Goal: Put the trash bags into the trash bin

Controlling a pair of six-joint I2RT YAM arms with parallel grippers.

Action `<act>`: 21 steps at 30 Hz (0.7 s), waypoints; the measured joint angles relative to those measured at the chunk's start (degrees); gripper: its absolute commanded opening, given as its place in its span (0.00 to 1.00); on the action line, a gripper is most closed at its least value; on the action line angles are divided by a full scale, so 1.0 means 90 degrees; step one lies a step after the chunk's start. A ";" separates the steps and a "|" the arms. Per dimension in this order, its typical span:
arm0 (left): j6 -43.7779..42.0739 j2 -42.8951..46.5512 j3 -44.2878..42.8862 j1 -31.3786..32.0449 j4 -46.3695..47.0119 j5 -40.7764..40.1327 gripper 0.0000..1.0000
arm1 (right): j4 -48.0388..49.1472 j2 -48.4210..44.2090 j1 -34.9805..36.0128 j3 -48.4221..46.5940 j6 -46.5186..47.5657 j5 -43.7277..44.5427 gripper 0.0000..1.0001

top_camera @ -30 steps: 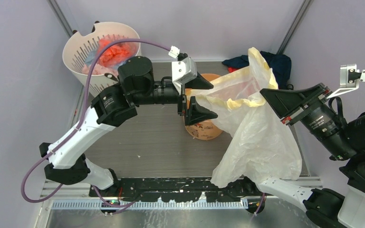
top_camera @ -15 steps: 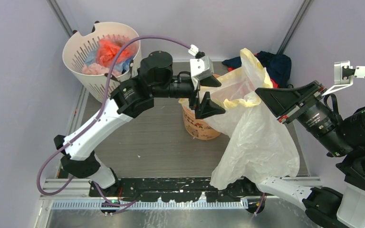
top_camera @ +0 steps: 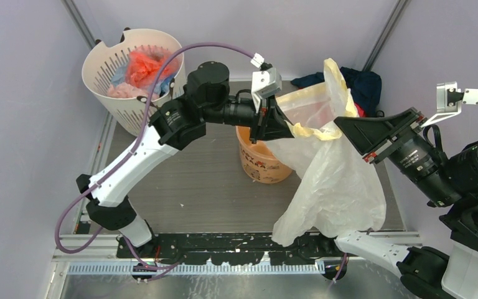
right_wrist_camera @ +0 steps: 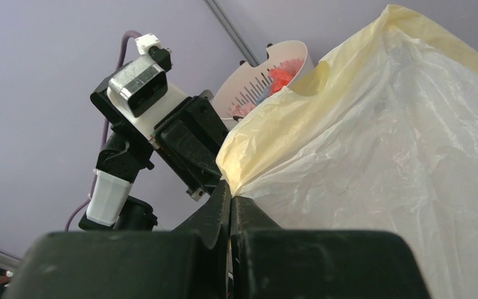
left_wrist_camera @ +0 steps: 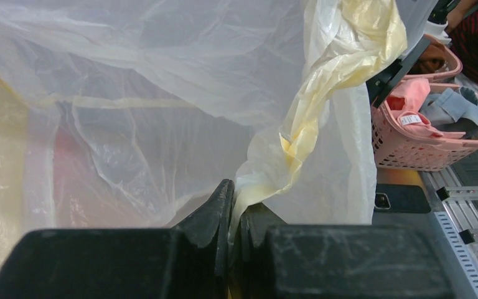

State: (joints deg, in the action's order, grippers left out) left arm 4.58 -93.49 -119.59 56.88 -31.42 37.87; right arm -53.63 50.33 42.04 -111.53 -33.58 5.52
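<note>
With our left end effector point(top_camera: 284, 126) and right end effector point(top_camera: 343, 126) both clamped on the pale-yellow trash bag point(top_camera: 336, 180), hanging beside the orange bucket point(top_camera: 258, 163), we should lift it, centre its tail over the bucket, then lower.

A second ago the left gripper point(top_camera: 286, 131) had its black jaws wide apart above the round orange plastic bucket point(top_camera: 258, 161). Now the jaws have come together on the rolled yellow rim of the thin, translucent pale-yellow plastic bag point(top_camera: 339, 180). The left arm point(top_camera: 137, 156) has reached further right and toward the back. More of the bucket shows now, and the bag's low corner has shifted slightly left.
</note>
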 measured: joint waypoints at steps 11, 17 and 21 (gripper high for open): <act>0.0381 0.0260 -0.0338 -0.0289 0.0138 0.0095 0.05 | -0.0124 -0.0347 0.0000 0.0005 0.0019 0.0221 0.13; 0.0505 0.0250 -0.0991 -0.0325 0.0131 0.0114 0.05 | -0.0357 -0.0379 0.0000 -0.0029 0.0049 0.0403 0.31; 0.0704 0.0175 -0.1545 -0.0389 0.0257 0.0214 0.05 | -0.0678 -0.0357 0.0000 -0.0325 0.0053 0.0464 0.39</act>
State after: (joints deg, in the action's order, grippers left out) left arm 10.92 -91.92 -133.49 53.39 -29.10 39.79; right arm -59.72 47.11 42.04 -114.45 -33.10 9.69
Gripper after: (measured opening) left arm 0.048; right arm 0.349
